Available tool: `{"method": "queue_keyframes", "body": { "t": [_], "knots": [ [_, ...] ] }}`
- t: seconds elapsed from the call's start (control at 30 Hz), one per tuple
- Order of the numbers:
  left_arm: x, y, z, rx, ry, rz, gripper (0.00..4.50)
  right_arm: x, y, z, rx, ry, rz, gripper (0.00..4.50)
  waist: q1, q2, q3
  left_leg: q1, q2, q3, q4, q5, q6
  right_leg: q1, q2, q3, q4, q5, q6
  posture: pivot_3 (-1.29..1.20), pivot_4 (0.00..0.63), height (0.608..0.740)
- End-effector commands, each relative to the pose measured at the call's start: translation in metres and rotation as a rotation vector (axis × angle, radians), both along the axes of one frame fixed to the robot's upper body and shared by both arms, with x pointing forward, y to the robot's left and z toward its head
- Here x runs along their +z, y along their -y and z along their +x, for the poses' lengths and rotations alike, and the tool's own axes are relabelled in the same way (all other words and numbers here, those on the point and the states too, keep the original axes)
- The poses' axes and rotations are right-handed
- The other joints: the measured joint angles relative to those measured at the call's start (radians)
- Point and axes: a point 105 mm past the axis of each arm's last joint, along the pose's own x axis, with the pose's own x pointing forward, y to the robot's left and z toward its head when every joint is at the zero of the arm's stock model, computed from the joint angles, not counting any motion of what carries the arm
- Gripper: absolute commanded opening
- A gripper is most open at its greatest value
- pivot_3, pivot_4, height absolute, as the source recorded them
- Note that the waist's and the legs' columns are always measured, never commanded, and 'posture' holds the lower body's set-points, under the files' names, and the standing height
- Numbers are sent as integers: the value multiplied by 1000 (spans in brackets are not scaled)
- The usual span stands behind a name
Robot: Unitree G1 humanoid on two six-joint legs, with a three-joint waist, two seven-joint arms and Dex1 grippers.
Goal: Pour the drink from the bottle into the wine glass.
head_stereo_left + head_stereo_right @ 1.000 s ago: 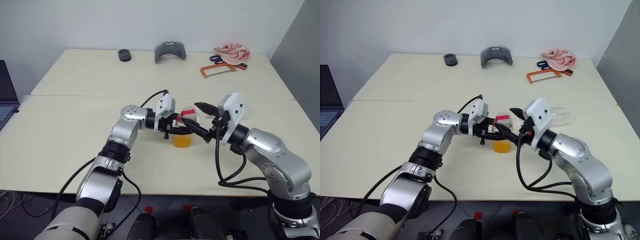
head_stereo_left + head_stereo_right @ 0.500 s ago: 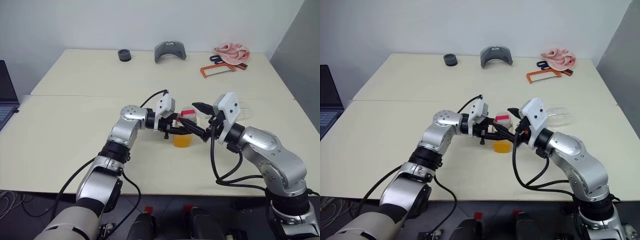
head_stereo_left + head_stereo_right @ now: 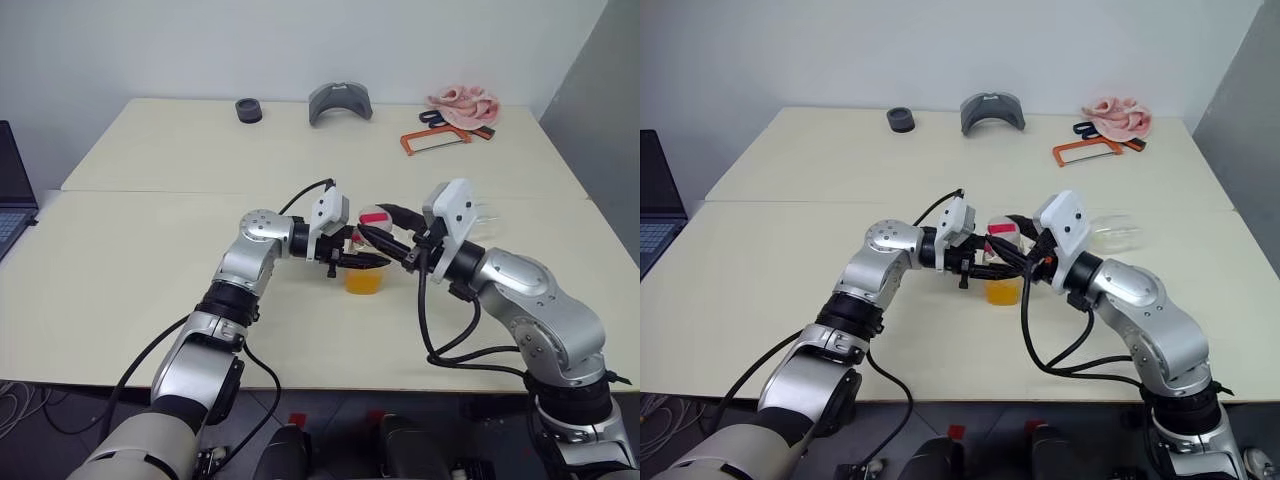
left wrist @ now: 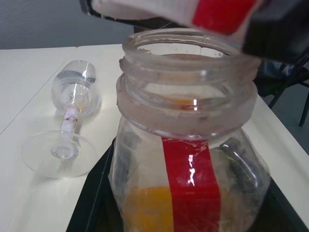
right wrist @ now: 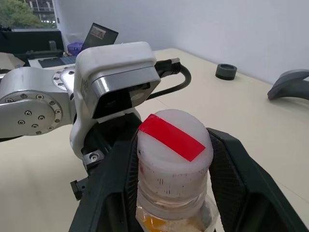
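Observation:
My left gripper is shut on the body of the small clear bottle, which stands upright just above the table. Orange drink fills its bottom. The bottle has a red stripe label. Its white cap with a red strip is off, held just above the open neck. My right gripper comes in from the right, its two black fingers pressed against either side of the cap. The wine glass lies on its side on the table behind my right wrist, empty, its foot facing the left wrist camera.
At the table's far edge lie a black ring, a grey curved piece, a pink cloth and an orange-framed saw. A laptop sits past the left edge.
My right gripper has slid left onto the bottle's top, and its fingers have closed in around the cap. The left gripper and bottle stayed put.

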Motion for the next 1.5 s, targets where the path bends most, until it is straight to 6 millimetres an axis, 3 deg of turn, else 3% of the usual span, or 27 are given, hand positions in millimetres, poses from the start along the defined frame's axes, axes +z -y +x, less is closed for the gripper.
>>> {"method": "queue_keyframes", "body": {
  "t": [0.03,0.2,0.4,0.57,0.7,0.83,0.9,1.1,1.3,1.37,1.5],
  "knots": [
    [14,-1,0,0,56,-25,1761,11,-1,-5,11,77,-1,1720,0,0,0,0,0,0,0,0,0,0,0,0,0,0,0,0,150,740],
    [13,-2,1,8,55,-27,1761,18,10,-10,-2,102,68,1708,0,0,0,0,0,0,0,0,0,0,0,0,0,0,0,0,150,740],
    [11,-5,2,25,50,-29,1761,27,42,-13,-109,112,131,1707,1,0,0,0,0,0,0,0,0,0,0,0,0,0,0,0,150,740],
    [11,-8,3,40,48,-36,1761,-5,81,-17,-250,20,38,1706,6,0,0,0,0,0,0,0,0,0,0,0,-1,0,0,0,150,740],
    [13,-14,6,69,45,-50,1761,-60,125,-25,-425,-118,-62,1706,7,0,0,0,-1,1,-1,0,0,1,0,0,0,0,0,0,150,740],
    [16,-17,8,84,43,-58,1761,-99,158,-30,-582,-233,-83,1706,2,0,0,2,-1,4,-1,0,0,1,1,2,1,0,0,0,150,740],
    [20,-21,11,106,49,-65,1761,-117,172,-29,-662,-289,-99,2433,2,0,0,2,-1,4,-1,0,0,1,2,2,1,0,0,0,150,740],
    [31,-36,22,200,65,-104,1761,-111,170,-31,-608,-297,-115,4477,2,0,0,2,0,3,-1,0,0,1,2,2,1,0,0,0,150,740],
    [47,-72,42,427,81,-198,1761,-87,170,-34,-465,-233,-273,4500,4,0,0,2,0,3,0,0,0,1,2,2,0,0,0,0,150,740],
    [52,-96,57,594,115,-227,1761,-71,143,-32,-326,-196,-262,4500,1,0,0,2,0,3,0,0,0,1,2,2,0,0,0,0,150,740],
    [54,-158,81,966,142,-271,1750,-38,53,-19,7,-92,-153,4500,-20,-1,1,5,1,4,0,0,0,1,3,3,1,0,0,0,150,740]
  ]
}}
